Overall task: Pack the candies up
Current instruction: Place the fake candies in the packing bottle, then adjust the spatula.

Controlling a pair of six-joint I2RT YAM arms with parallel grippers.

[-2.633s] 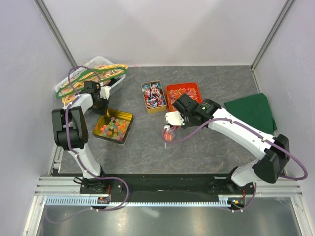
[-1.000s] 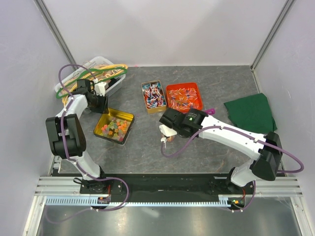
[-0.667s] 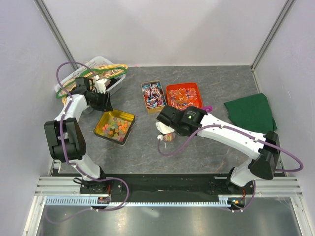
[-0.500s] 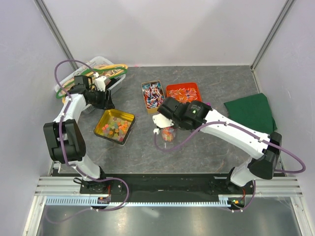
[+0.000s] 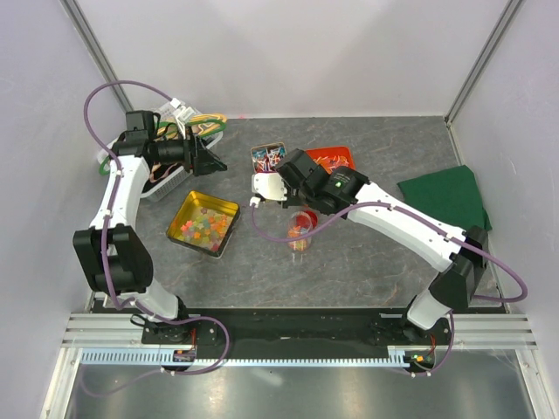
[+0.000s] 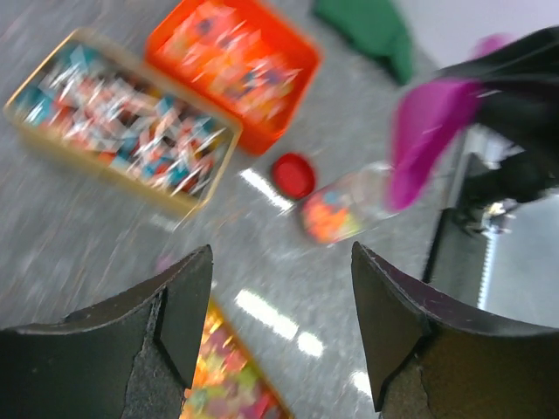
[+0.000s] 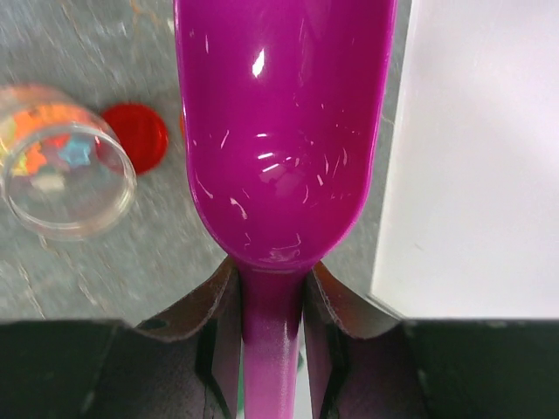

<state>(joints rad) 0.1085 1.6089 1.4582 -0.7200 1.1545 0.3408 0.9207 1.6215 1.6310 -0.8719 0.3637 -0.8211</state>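
Colourful star-shaped candies (image 5: pixel 201 225) fill a gold tin left of centre. Twist-wrapped candies (image 6: pixel 113 131) lie in a second gold tin, and more fill the orange tray (image 5: pixel 336 158). A clear jar (image 5: pixel 302 225) holding some candies stands mid-table, with its red lid (image 7: pixel 135 136) beside it. My right gripper (image 7: pixel 272 301) is shut on the handle of the purple scoop (image 7: pixel 279 131), held above the table behind the jar; the bowl looks empty. Raised over the table behind the star-candy tin, my left gripper (image 6: pixel 281 262) is open and holds nothing.
A clear plastic bin (image 5: pixel 166 122) with coloured hoops sits at the back left, close to the left arm. A green cloth (image 5: pixel 445 197) lies at the right. My right arm covers part of the wrapped-candy tin (image 5: pixel 265 155) in the top view.
The left arm swung up and right, away from the bin, and its jaws spread wider. The right arm lifted the scoop off the jar and moved back-left, uncovering the jar.
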